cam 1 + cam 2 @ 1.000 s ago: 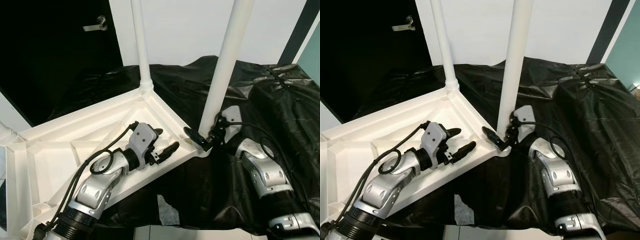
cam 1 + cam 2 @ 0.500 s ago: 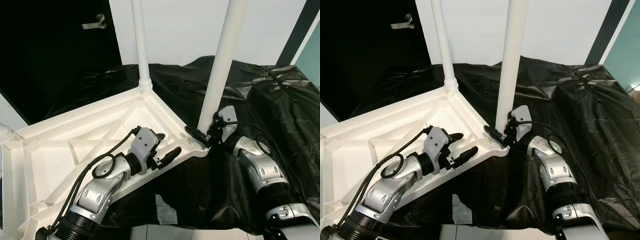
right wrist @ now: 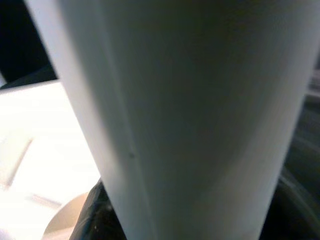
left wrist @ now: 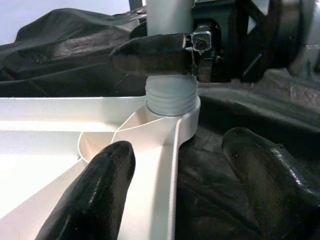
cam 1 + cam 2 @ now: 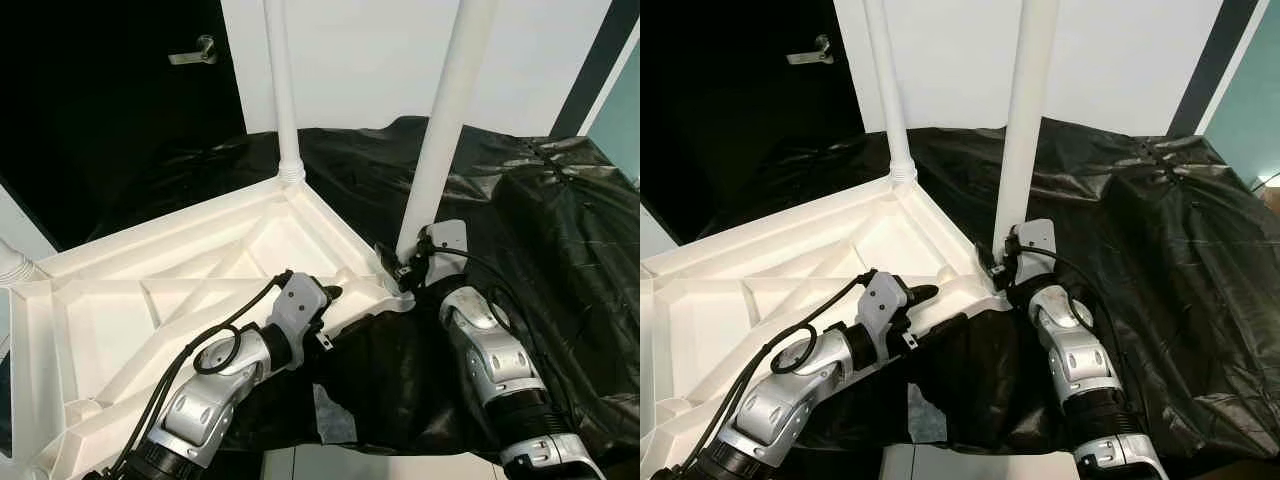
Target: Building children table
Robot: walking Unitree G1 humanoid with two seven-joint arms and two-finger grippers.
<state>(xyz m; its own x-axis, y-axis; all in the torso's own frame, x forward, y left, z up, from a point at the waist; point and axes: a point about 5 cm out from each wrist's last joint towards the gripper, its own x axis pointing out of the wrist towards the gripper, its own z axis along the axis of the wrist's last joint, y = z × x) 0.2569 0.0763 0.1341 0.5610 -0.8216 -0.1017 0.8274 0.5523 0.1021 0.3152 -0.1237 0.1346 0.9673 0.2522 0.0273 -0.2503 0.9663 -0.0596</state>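
A white children's tabletop [image 5: 150, 270] lies upside down on a black sheet. One white leg [image 5: 283, 100] stands in its far corner. A second, thicker leg [image 5: 445, 130] stands in the near corner, its ribbed end [image 4: 171, 97] sitting in the corner socket. My right gripper [image 5: 400, 265] is shut on this leg just above the socket; one of its fingers [image 4: 150, 54] crosses the leg's base. My left gripper [image 4: 175, 185] is open and straddles the tabletop's rim just short of that corner, one finger [image 4: 95, 190] inside the rim and the other outside over the sheet.
The crumpled black sheet [image 5: 560, 200] covers the surface to the right and behind. A white paper scrap [image 5: 333, 415] lies at its near edge. Another leg's base [image 5: 15, 265] shows at the far left. A dark door with a handle [image 5: 195, 52] stands at the back left.
My left gripper has moved outward across the rim, and its outer finger has dropped beside the edge. My right arm has drawn in closer to the leg's base.
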